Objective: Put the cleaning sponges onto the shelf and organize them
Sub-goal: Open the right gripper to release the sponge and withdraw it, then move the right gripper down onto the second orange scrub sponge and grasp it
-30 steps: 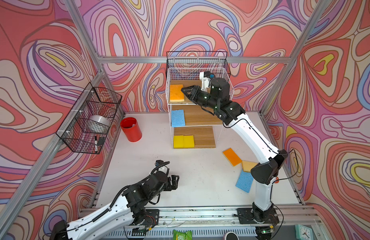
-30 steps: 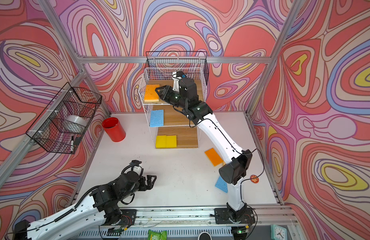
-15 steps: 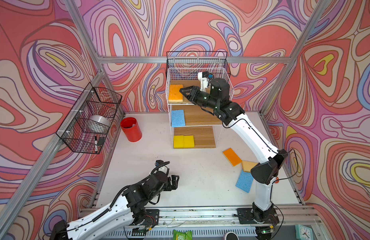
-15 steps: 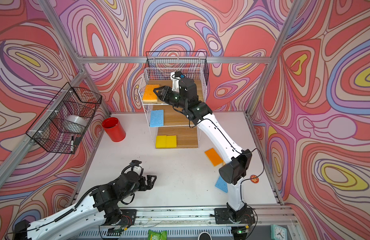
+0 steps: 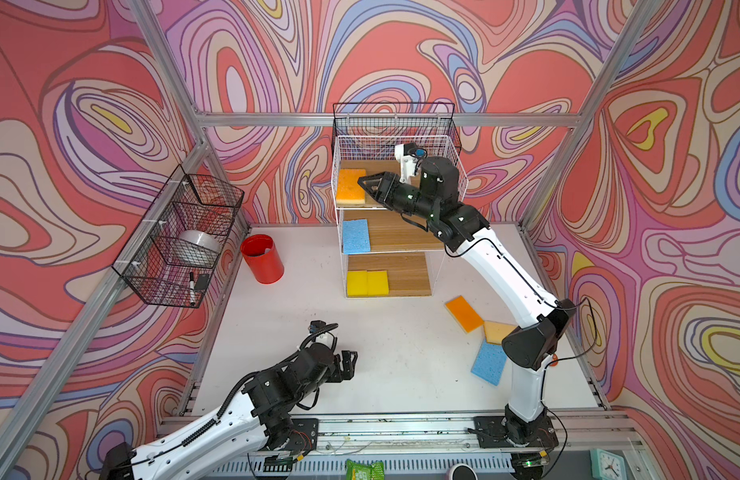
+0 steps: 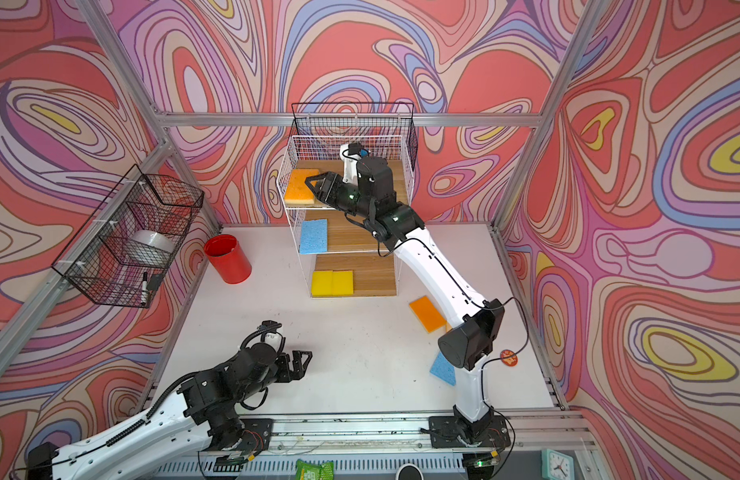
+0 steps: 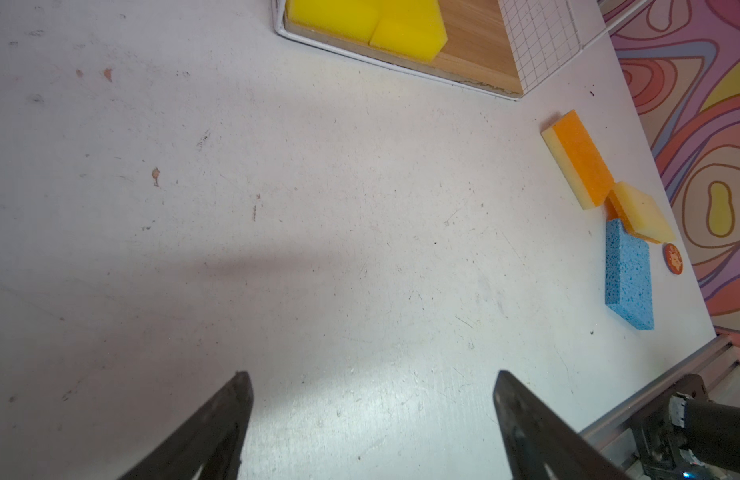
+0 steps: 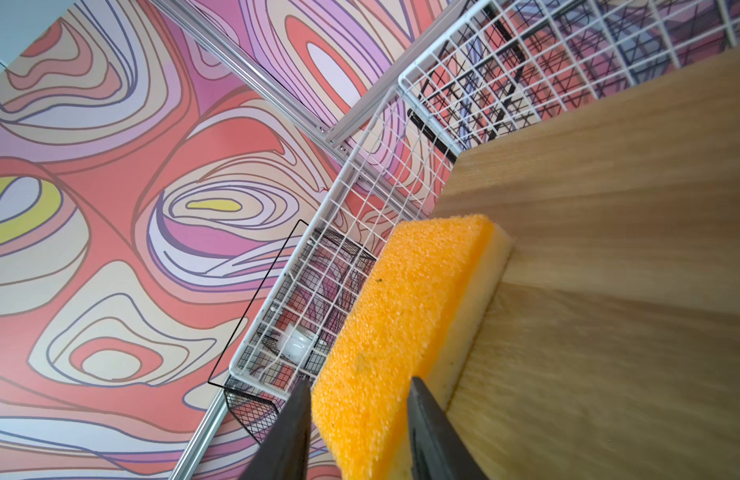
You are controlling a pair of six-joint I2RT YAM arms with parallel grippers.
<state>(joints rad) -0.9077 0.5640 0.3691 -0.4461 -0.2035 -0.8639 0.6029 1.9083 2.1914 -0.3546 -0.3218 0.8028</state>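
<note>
sponge (image 8: 401, 316), orange, flat on shelf (image 8: 609, 249)

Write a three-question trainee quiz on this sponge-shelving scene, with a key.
1. True or false: the two yellow sponges lie on the lowest board of the shelf.
2. How many sponges lie on the table, off the shelf? A two, B three, C five.
3. Fill in: the left gripper has its jaws ___, with nothing between them.
Key: 1 true. 2 B: an orange sponge, a pale-side-up sponge and a blue sponge. 3 open.
</note>
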